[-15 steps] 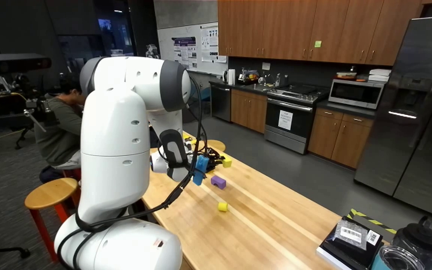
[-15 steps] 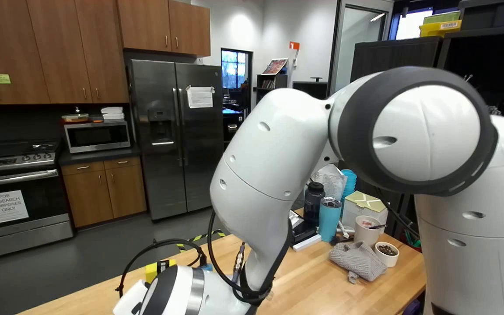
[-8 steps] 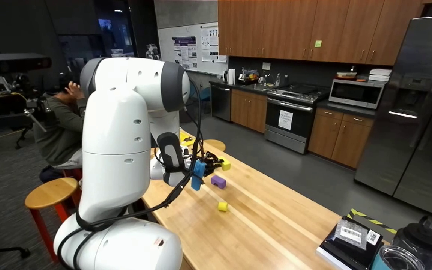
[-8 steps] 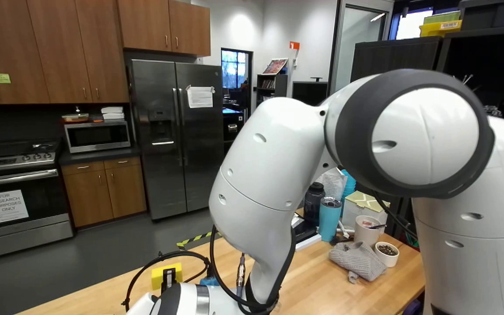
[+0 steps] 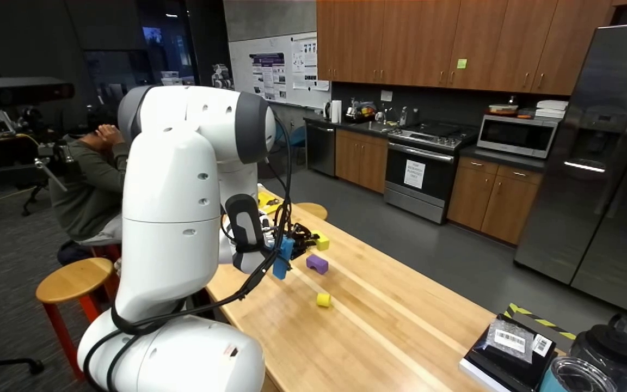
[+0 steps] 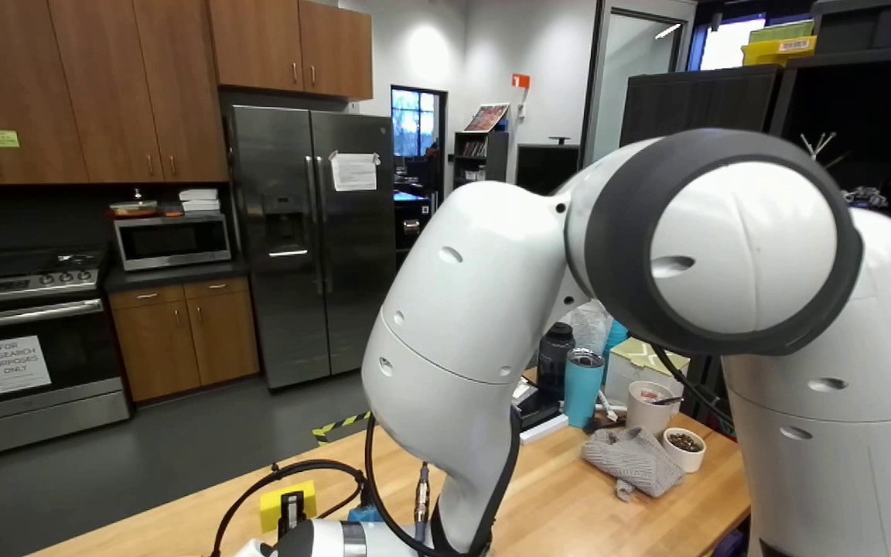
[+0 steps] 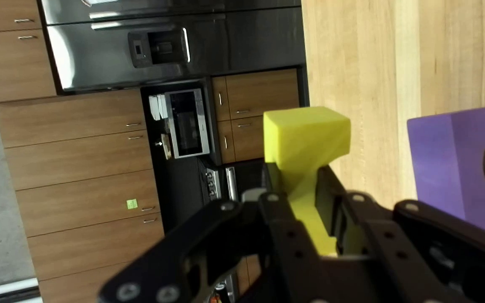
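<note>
The gripper (image 7: 299, 179) is clamped on a yellow notched block (image 7: 307, 134), its fingers (image 7: 329, 195) gripping either side of the narrower part, near the kitchen-side edge of the table. The block's long axis runs roughly in line with the fingers; its squared end points past the fingertips toward the kitchen, and the notch faces the right of the wrist view, where a purple arch block (image 7: 440, 164) lies just beside the gripper. The held piece is clear of the wood below. Black cables (image 5: 257, 280) hang across the wrist and, with the white robot arm (image 6: 453, 309), stand in the way of much of the gripper in both exterior views. A small yellow cylinder (image 5: 323, 300) is a little farther off on the butcher-block tabletop (image 5: 368, 321), apart from the purple piece. Well away, toward another end, sit a black box (image 5: 509, 365) under a barcode-labelled packet (image 5: 511, 340), a teal tumbler (image 6: 583, 391), a white cup (image 6: 645, 418), a grey knitted cloth (image 6: 631, 464) and a white bowl (image 6: 687, 464). Beyond the table stand an oven range (image 5: 437, 179), a microwave (image 5: 517, 136) and a stainless refrigerator (image 5: 591, 179), with wooden wall cabinets (image 5: 400, 43) higher up.
</note>
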Robot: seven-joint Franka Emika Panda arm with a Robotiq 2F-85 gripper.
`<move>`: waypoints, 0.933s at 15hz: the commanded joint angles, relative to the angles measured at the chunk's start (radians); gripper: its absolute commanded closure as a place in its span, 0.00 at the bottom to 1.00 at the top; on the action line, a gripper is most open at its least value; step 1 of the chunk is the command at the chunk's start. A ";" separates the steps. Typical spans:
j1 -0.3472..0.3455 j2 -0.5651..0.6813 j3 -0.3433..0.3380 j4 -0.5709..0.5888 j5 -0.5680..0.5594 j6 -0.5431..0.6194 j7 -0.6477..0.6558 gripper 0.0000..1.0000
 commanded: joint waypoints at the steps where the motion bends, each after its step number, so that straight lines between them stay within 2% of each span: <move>1: -0.003 0.005 0.010 0.001 0.001 -0.002 -0.002 0.76; 3: -0.002 0.009 0.012 0.001 0.001 -0.003 -0.002 0.76; 4: -0.002 0.013 0.013 0.001 -0.002 0.001 0.001 0.94; 7: -0.002 0.016 0.016 0.000 0.001 -0.001 -0.002 0.94; 8: -0.001 0.020 0.017 0.001 0.001 -0.002 -0.002 0.76; 9: -0.001 0.022 0.018 0.001 0.001 -0.002 -0.002 0.76; 10: -0.001 0.023 0.018 0.001 0.001 -0.002 -0.002 0.94; 14: 0.004 0.040 0.022 0.009 -0.008 -0.003 0.005 0.94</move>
